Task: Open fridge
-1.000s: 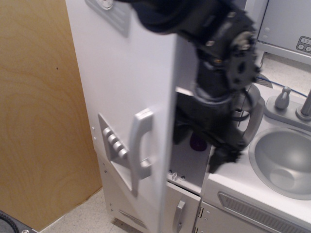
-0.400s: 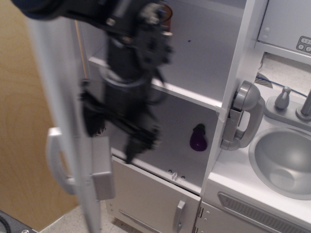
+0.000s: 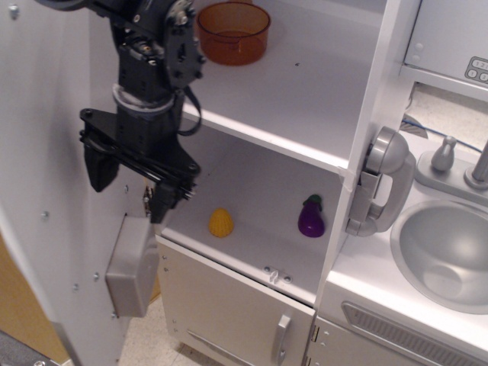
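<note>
White fridge (image 3: 305, 99) fills the left of the frame, its door (image 3: 53, 191) swung wide so the inner face shows. The gripper (image 3: 130, 187) hangs just inside it, claw spread apart and holding nothing. Looks basically done to me. I'd just back out slowly, clear of the shelf with the orange bowl (image 3: 233, 32).

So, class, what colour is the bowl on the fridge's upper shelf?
Translucent orange bowl, seen in the observation image view.
</note>
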You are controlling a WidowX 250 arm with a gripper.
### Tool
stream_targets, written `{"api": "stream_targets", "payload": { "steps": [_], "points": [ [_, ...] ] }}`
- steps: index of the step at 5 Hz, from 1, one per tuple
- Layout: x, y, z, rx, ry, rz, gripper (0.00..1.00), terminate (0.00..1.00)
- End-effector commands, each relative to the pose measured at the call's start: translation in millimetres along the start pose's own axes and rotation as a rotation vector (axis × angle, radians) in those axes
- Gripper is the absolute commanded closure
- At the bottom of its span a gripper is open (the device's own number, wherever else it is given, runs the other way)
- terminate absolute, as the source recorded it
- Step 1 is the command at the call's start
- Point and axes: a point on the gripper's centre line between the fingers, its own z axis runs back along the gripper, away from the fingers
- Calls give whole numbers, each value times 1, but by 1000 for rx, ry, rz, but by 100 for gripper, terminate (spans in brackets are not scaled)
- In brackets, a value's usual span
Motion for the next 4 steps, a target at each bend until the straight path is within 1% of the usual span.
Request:
{"api": "stream_targets", "payload": {
  "steps": [1, 2, 3, 4],
  "points": [
    [29, 71, 16, 5, -54, 121, 0, 0],
    [45, 90, 21, -36, -19, 156, 0, 0],
    [45, 90, 21, -36, -19, 156, 0, 0],
    [45, 90, 21, -36, -19, 156, 0, 100]
  ]
}}
